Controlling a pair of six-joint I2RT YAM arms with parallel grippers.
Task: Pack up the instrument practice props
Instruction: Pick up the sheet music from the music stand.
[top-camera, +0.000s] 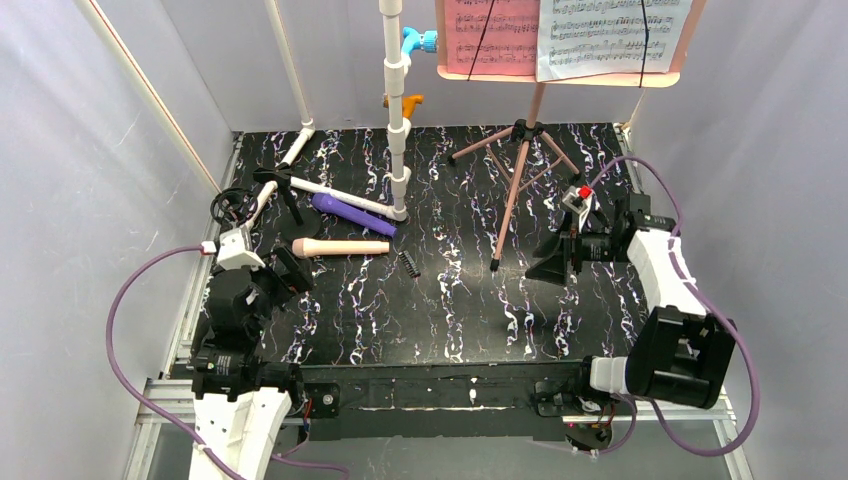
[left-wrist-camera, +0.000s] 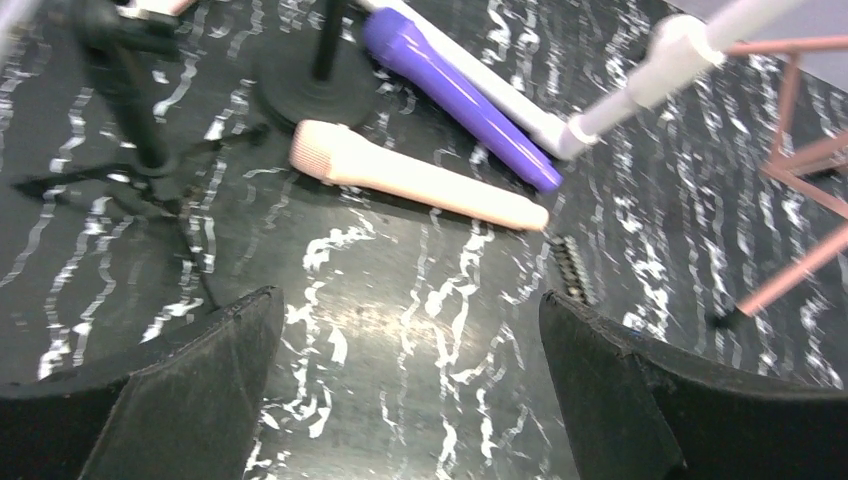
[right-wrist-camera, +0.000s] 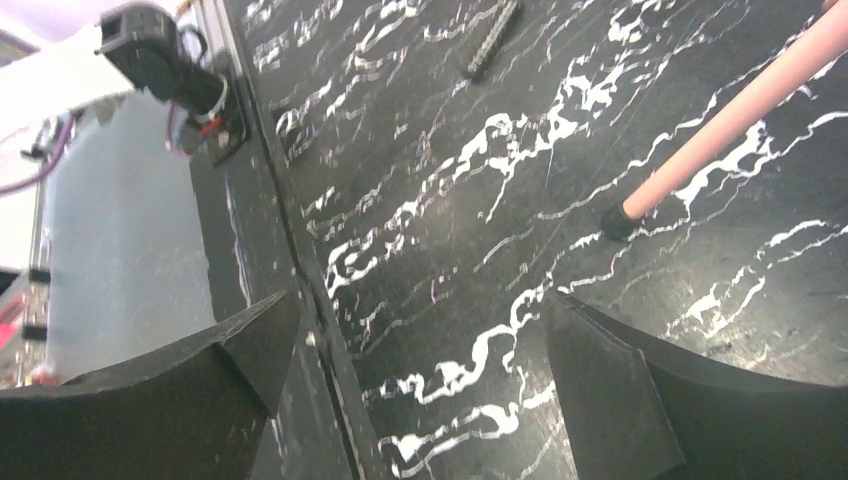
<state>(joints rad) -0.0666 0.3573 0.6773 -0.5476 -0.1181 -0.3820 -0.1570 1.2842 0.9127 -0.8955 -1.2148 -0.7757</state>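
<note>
A black table (top-camera: 450, 320) veined with white is seen from above, with a robot arm at each near corner. The left gripper (top-camera: 290, 268) is held spread to its widest well above the table at the left, and nothing is gripped between its fingers; the beige-pink tube (top-camera: 340, 247) lies just beyond it, on its side, with its wider end turned towards the gripper. The purple tube (top-camera: 352, 215) lies just behind the beige-pink one, slanted, resting beside a low bar of the white pipe frame (top-camera: 397, 120), whose upright post carries blue and orange fittings. A small black comb-like clip (top-camera: 409, 263) lies flat near the narrow end of the beige-pink tube. The pink music stand (top-camera: 520, 160) is set upright on its three legs at the back right of the table, and on its desk a pink page (top-camera: 490, 35) and a white page (top-camera: 610, 35) of sheet music are propped side by side. The right gripper (top-camera: 552, 262) is likewise fully spread and empty, held well above the table near the stand's closest leg without touching it. A small black tripod (top-camera: 283, 185) stands at the far left, behind the tubes.
</note>
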